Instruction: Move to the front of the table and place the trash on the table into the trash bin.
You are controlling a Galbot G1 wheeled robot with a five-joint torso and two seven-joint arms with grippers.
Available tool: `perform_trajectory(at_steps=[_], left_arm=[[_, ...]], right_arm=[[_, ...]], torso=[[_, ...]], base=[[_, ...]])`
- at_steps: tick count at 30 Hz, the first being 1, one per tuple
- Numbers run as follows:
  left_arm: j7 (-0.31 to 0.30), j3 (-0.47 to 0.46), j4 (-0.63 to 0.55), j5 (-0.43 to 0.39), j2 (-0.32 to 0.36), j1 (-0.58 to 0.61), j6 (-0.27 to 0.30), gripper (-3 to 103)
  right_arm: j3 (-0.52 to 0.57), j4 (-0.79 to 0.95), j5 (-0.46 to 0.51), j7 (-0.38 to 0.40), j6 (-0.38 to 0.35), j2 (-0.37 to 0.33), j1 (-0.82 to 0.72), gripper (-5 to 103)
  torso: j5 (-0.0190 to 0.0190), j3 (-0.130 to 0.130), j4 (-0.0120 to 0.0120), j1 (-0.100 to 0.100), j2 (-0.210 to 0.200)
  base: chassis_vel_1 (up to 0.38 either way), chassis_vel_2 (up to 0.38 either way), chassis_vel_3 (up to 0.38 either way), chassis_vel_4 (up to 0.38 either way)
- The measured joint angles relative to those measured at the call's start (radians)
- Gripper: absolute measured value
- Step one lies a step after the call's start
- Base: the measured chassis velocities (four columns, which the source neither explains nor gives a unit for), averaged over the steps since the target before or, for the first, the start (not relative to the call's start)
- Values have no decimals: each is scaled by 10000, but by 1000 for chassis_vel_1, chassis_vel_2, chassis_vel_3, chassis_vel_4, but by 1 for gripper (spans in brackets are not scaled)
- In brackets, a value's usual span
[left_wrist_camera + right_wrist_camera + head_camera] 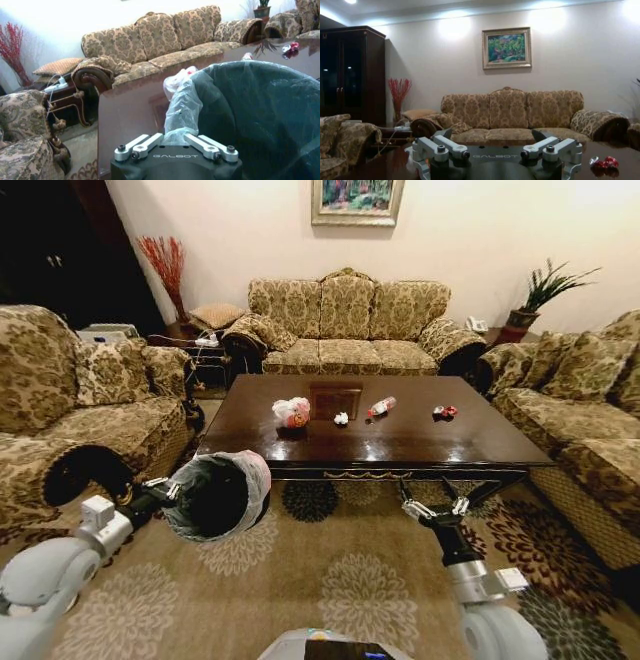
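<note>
- While the left claw [172,489] is clamped on the liner rim of the bin [215,495], the bin hangs tilted above the carpet [330,580], just before the left front corner of the tabletop [400,435].
- On the tabletop lie four pieces of trash in a loose row: a bag [291,412], a paper wad [341,418], a bottle [381,407] and a wrapper [445,411], all apart from each other.
- Nothing stands between the bin and the bag except the tabletop edge.
- Right claw [433,507] is spread wide and holds nothing, pointing forward near the front edge of the tabletop.
- Sofas [345,320] surround the tabletop on three sides; a painting [357,200] hangs on the far wall.
</note>
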Motion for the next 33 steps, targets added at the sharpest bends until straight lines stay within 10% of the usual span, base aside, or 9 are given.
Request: perform_trajectory(at_steps=[33], left_arm=[[32,-56,14,14,-56,53,-105,2]], right_arm=[[-181,23,-121,53,307,70,-90,100]], torso=[[0,875,1,712,1588]], base=[[0,0,0,0]])
